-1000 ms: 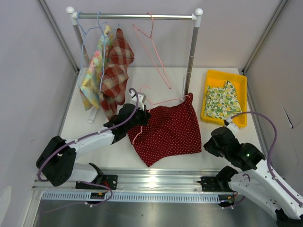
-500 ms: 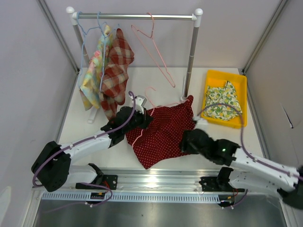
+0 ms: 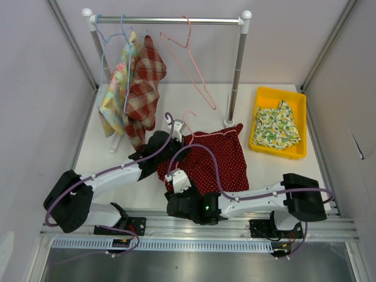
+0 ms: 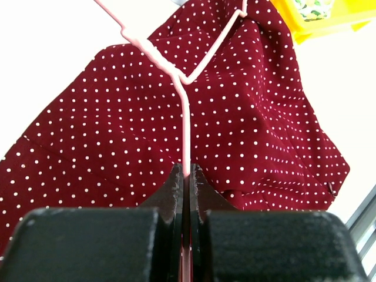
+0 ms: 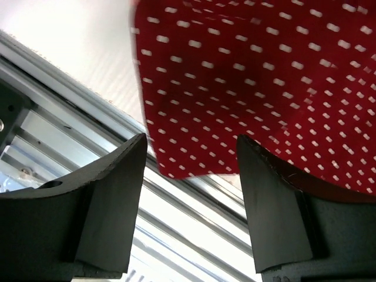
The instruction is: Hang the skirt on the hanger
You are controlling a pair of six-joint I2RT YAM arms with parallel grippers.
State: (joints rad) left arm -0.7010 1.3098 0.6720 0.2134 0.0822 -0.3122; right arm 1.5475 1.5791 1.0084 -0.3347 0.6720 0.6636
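Pinching the pink hanger (image 4: 184,117) by its wire, the left hand (image 4: 185,171) is clenched above the red dotted skirt (image 3: 220,161), at its 10 o'clock edge. That skirt lies spread at the middle of the bench (image 3: 264,167). The right hand (image 5: 189,150) hovers released and empty over the skirt's 6 o'clock hem.

Well right of the left claw (image 3: 175,143) sits a yellow tray (image 3: 282,92) holding a floral cloth (image 3: 276,124), while beyond the claw stands a rack (image 3: 238,64) hung with two plaid garments (image 3: 145,82).
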